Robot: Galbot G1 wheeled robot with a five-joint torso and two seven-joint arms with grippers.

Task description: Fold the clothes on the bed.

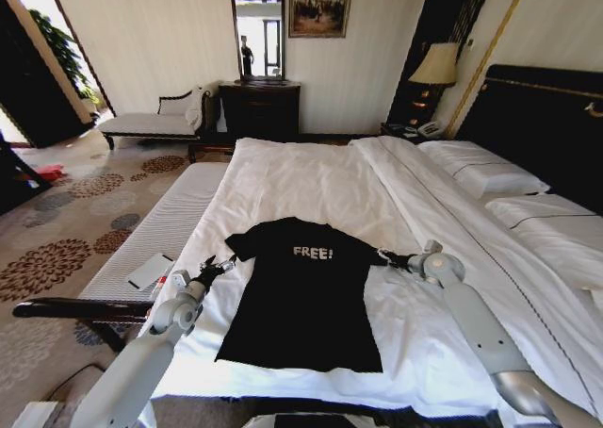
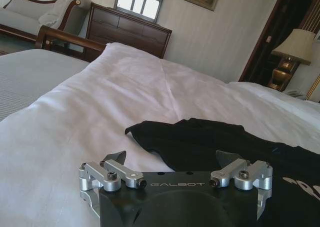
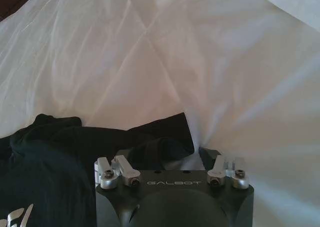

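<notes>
1. The black T-shirt (image 1: pixel 301 296) lay flat on the white duvet of the bed (image 1: pixel 311 183), near the foot end, chest side up with the white "FREE!" lettering readable and its collar toward the far side of the bed.
2. The body of the T-shirt was spread out smooth; both short sleeves pointed outward to either side.
3. The left end effector (image 1: pixel 219 266) sat at the T-shirt's left sleeve, just beside the sleeve edge. In the left wrist view its fingers (image 2: pixel 116 158) were spread apart, with the sleeve lying ahead of them on the duvet and nothing between them.
4. The right end effector (image 1: pixel 388 256) was at the right sleeve. In the right wrist view its fingers (image 3: pixel 209 154) were also spread, and the sleeve fabric reached into the gap between them; whether the tips touched the cloth could not be told.
5. Both arms reached forward from the near long side of the bed, one on each side of the T-shirt.
6. A dark dresser (image 1: pixel 259 107) with a mirror stood against the far wall, and a lamp (image 1: pixel 435 65) stood beside the headboard (image 1: pixel 542 117).
</notes>
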